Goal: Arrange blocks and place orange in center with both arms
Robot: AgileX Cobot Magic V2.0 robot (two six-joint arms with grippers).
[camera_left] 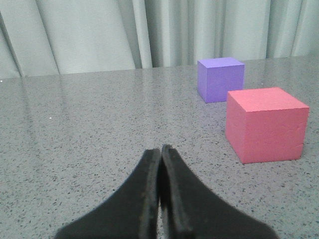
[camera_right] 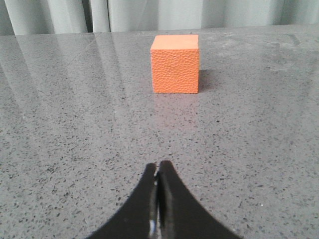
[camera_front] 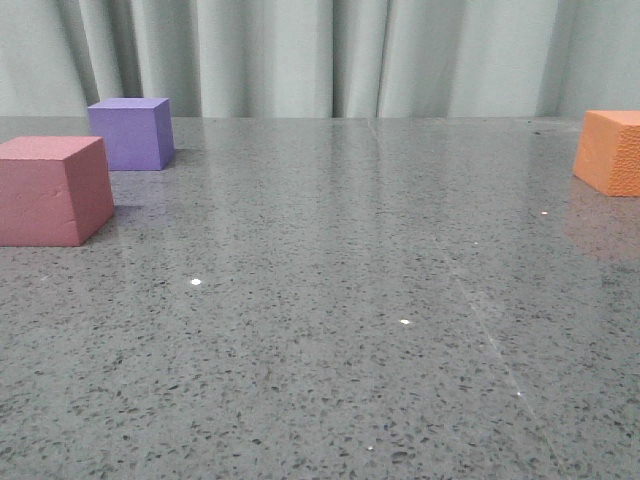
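Note:
A pinkish-red cube (camera_front: 50, 190) sits at the table's left edge, with a purple cube (camera_front: 131, 132) just behind it. The orange pebbled cube (camera_front: 612, 152) sits at the far right. No gripper shows in the front view. In the left wrist view my left gripper (camera_left: 160, 149) is shut and empty, short of the pinkish-red cube (camera_left: 265, 124) and the purple cube (camera_left: 220, 78). In the right wrist view my right gripper (camera_right: 159, 165) is shut and empty, with the orange cube (camera_right: 175, 63) straight ahead at some distance.
The grey speckled table (camera_front: 330, 300) stretches between the cubes. Pale curtains (camera_front: 320, 55) hang behind the table's far edge.

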